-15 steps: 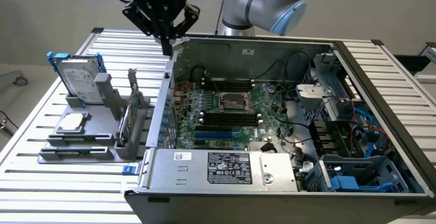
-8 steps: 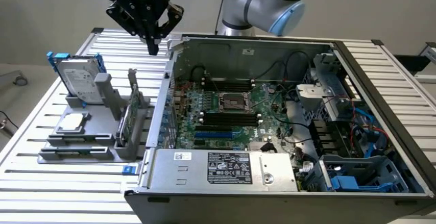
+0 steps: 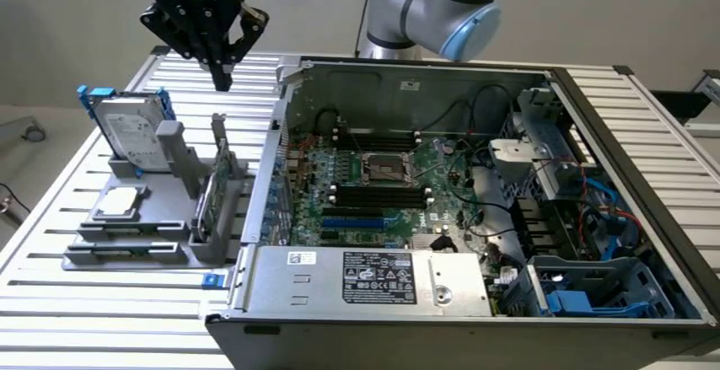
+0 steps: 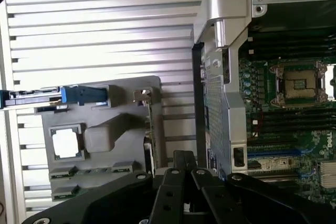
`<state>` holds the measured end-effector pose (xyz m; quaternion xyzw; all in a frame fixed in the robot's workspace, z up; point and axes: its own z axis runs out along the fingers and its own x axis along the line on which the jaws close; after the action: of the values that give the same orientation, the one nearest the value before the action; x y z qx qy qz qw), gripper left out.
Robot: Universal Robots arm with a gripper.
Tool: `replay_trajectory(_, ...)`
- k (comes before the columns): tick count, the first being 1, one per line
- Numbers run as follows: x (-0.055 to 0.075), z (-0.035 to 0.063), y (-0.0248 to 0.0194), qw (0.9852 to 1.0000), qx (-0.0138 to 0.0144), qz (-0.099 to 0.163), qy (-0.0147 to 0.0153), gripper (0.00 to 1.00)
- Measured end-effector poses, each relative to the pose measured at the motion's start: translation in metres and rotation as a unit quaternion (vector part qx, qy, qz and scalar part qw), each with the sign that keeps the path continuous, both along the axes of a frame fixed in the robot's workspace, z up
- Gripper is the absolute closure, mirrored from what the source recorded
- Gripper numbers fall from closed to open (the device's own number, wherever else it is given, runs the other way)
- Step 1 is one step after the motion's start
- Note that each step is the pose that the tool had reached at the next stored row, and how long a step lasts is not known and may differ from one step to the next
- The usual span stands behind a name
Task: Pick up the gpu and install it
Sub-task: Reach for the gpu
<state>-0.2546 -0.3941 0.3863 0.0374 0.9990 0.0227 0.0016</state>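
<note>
The gpu (image 3: 212, 191) stands on its edge in a slot of the grey holder (image 3: 135, 235) on the exterior view's left, its silver bracket at the far end. My gripper (image 3: 222, 77) hangs well above the holder's far end, fingers shut and holding nothing. In the wrist view the shut gripper (image 4: 184, 158) points down close to the gpu (image 4: 149, 129), which shows as a thin edge on the right part of the holder (image 4: 105, 129).
The holder also carries a hard drive in a blue frame (image 3: 130, 130) and a small square processor chip (image 3: 120, 204). The open computer case (image 3: 473, 75) lies right of it, with motherboard (image 3: 383, 193), power supply (image 3: 377, 281) and cables. A slatted metal table (image 3: 67, 302) lies beneath.
</note>
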Motion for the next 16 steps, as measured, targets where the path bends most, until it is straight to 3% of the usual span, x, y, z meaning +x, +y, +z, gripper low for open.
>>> replay_trajectory(3,-0.013,-0.0016,0.0009,1.0,-0.0021,0.0,0.0005,0.89)
replay_trajectory(7,-0.024,-0.0029,0.002,1.0,-0.0078,0.003,0.002,0.89)
replay_trajectory(9,-0.028,-0.0034,0.0026,0.9999,-0.0123,0.006,0.0026,0.89)
replay_trajectory(13,-0.032,-0.0039,0.0039,0.9995,-0.0273,0.017,0.0039,0.89)
replay_trajectory(14,-0.033,-0.0042,0.0043,0.9994,-0.0296,0.02,0.004,0.89)
replay_trajectory(16,-0.034,-0.0041,0.0045,0.9993,-0.0305,0.022,0.004,0.89)
